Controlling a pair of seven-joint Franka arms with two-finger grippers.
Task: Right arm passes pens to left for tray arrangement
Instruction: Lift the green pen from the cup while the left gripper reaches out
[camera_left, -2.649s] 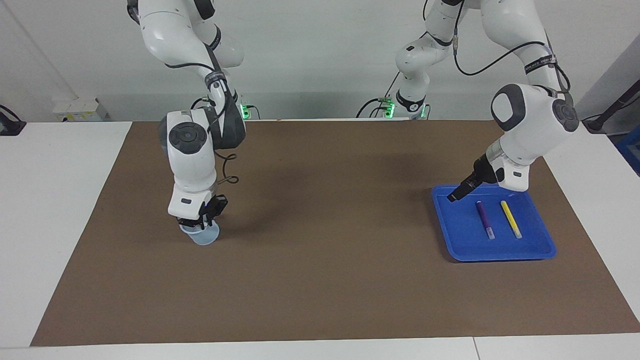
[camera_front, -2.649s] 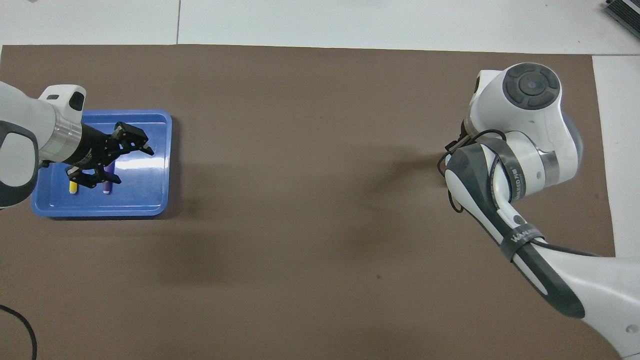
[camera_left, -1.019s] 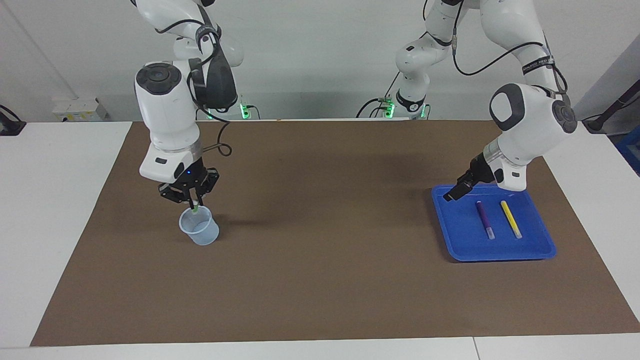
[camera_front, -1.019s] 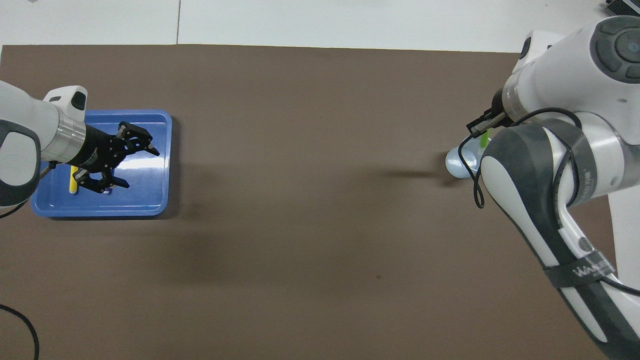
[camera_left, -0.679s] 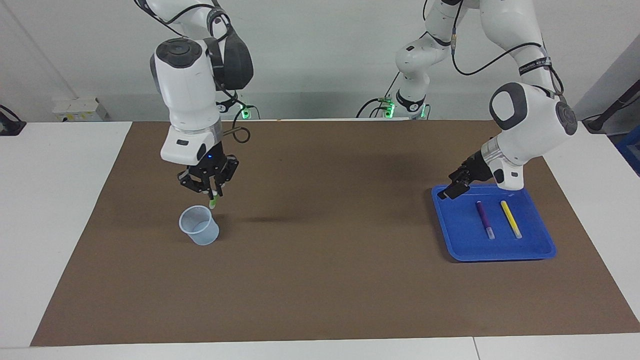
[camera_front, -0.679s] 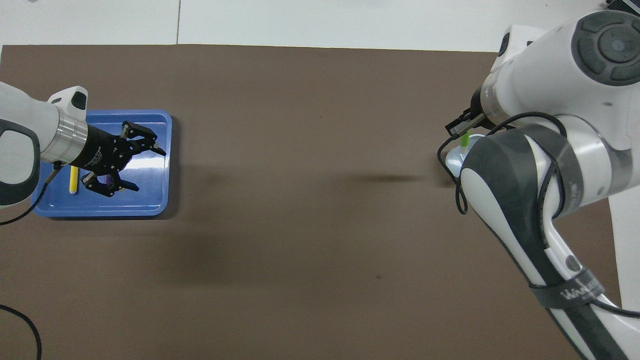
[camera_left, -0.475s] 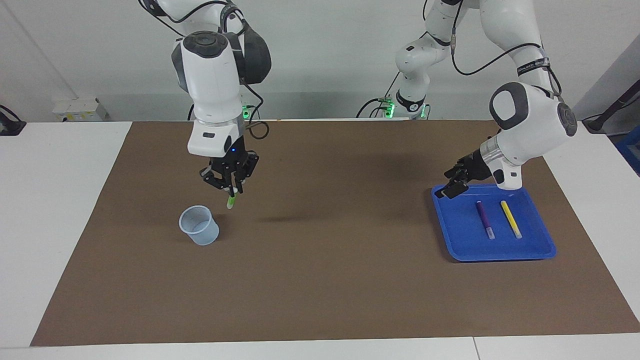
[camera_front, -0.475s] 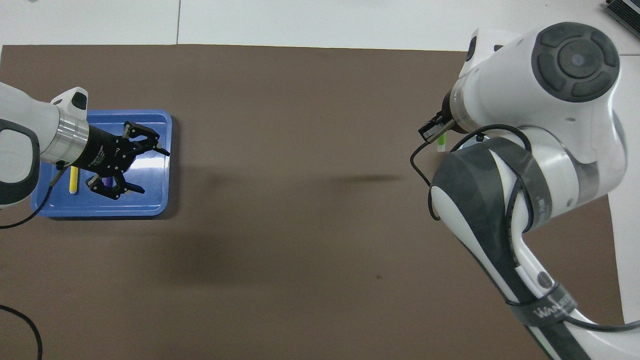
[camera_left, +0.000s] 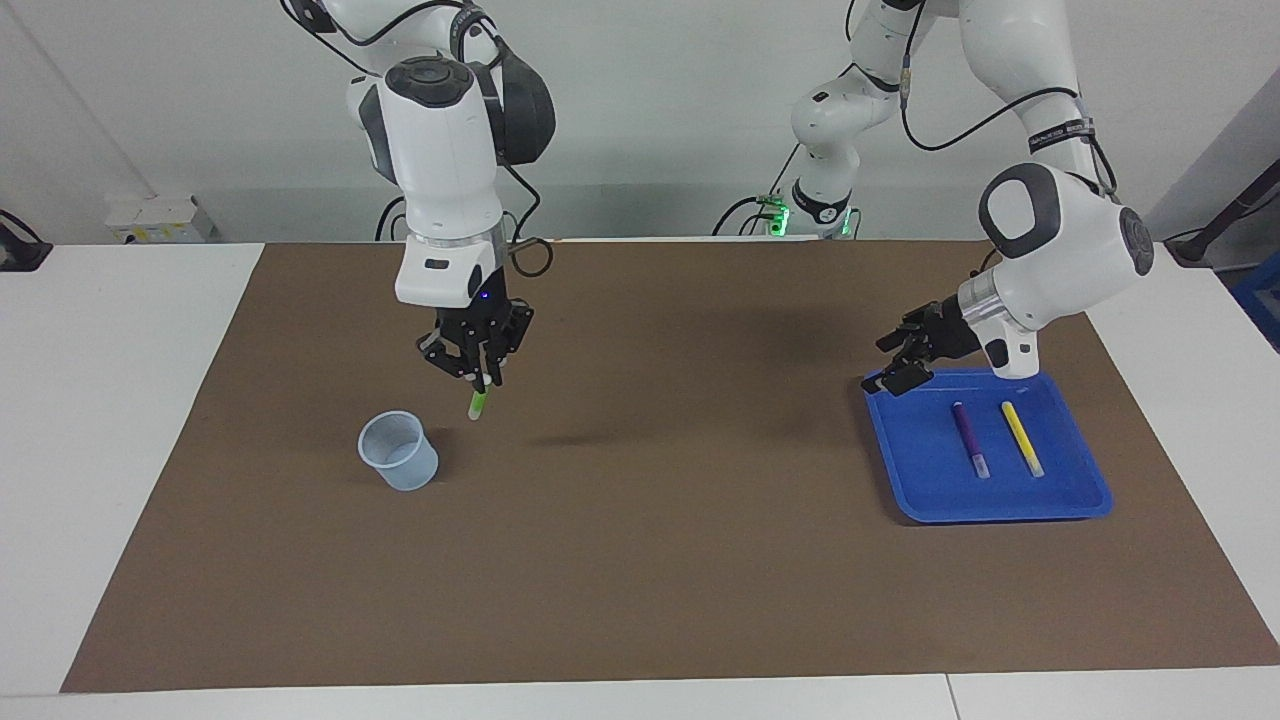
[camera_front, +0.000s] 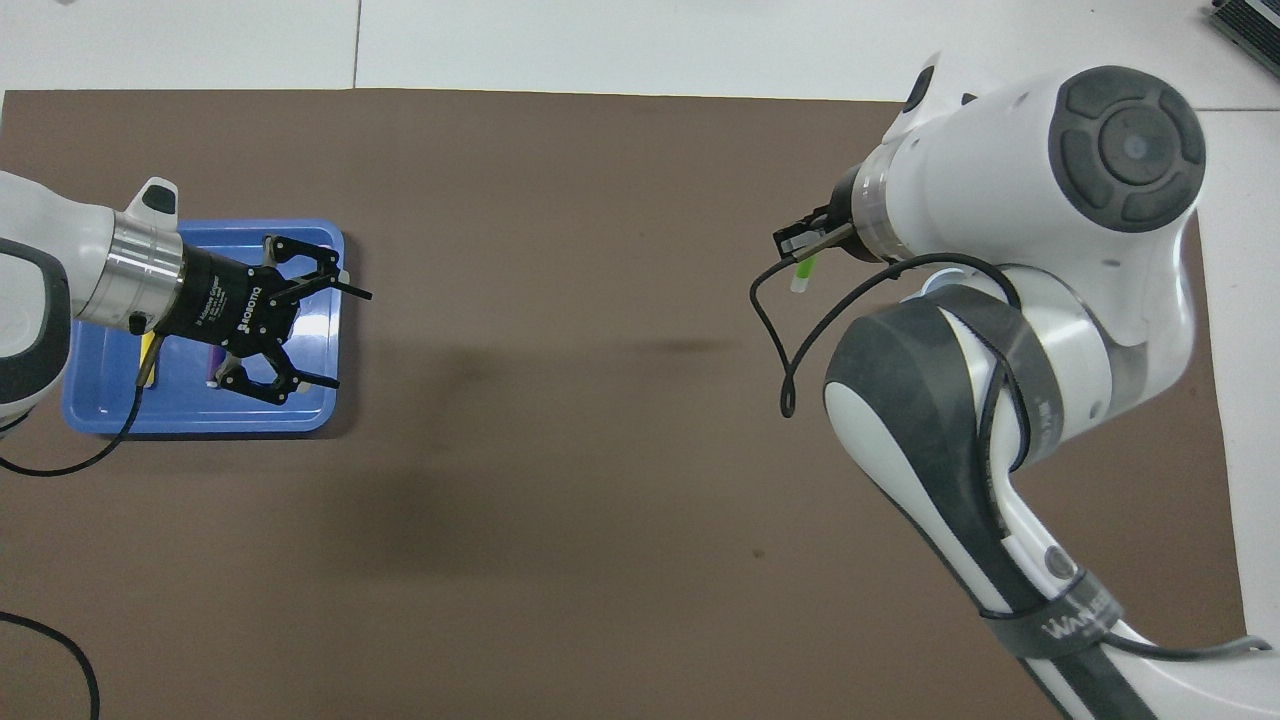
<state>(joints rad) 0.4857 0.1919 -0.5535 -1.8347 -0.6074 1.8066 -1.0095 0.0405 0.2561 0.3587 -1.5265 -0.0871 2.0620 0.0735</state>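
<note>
Aloft, right end effector (camera_left: 482, 378) pinches green pen (camera_left: 478, 404), apparently vertical.

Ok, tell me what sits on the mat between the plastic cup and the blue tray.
Nothing: in the facing view the brown mat is bare from the cup to the tray. The green pen hangs above that stretch in the right pincer.

The right arm reaches down from above, wrist vertical, and the right gripper (camera_left: 478, 381) points straight down with fingertips pinched together. The left arm bends low, wrist slanted, and the left gripper (camera_front: 340, 335) has its fingers spread wide, seemingly empty.
</note>
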